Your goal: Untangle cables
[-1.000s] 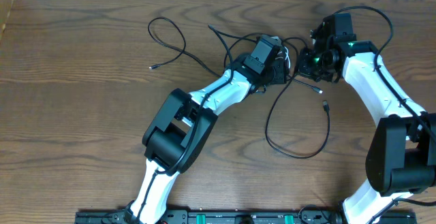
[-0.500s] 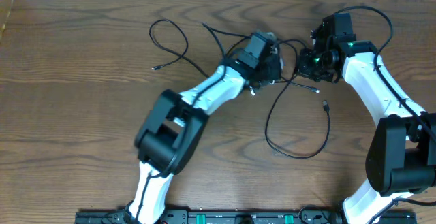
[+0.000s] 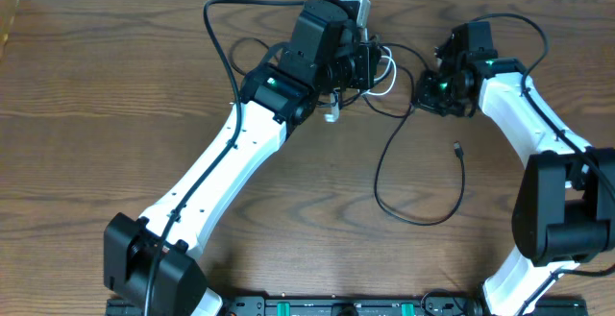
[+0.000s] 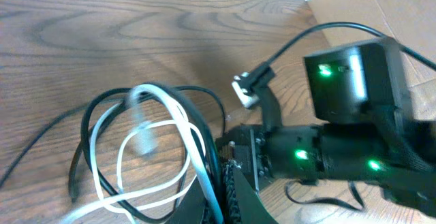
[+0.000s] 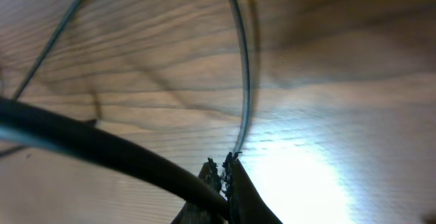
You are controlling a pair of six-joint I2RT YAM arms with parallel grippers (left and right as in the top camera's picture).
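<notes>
Jaws of the left gripper (image 4: 221,197): narrow, closed on the white cable (image 4: 139,89), which runs down between them at the 6 o'clock edge of the left wrist view. The white cable hangs in two or three loose loops above the table (image 3: 96,114), blurred. Dark loops (image 4: 216,101) of black cord lie tangled through it; cannot tell which cord they belong to, or whether the jaws also pinch them.

Jaws of the right gripper (image 5: 225,173): all but closed, pinching a thin black cable (image 5: 248,81) that rises from them toward 12 o'clock in the right wrist view. A thick dark blurred strand crosses the foreground at 8 o'clock.

Overhead: both grippers work near the table's 12 to 1 o'clock edge, the right one at 3 o'clock of the left, close but apart. The white loops sit between them. From there the black cable drops toward 6 o'clock in one wide open loop flat on the table. Its end plug (image 3: 457,148) lies at 5 o'clock of the right gripper.
</notes>
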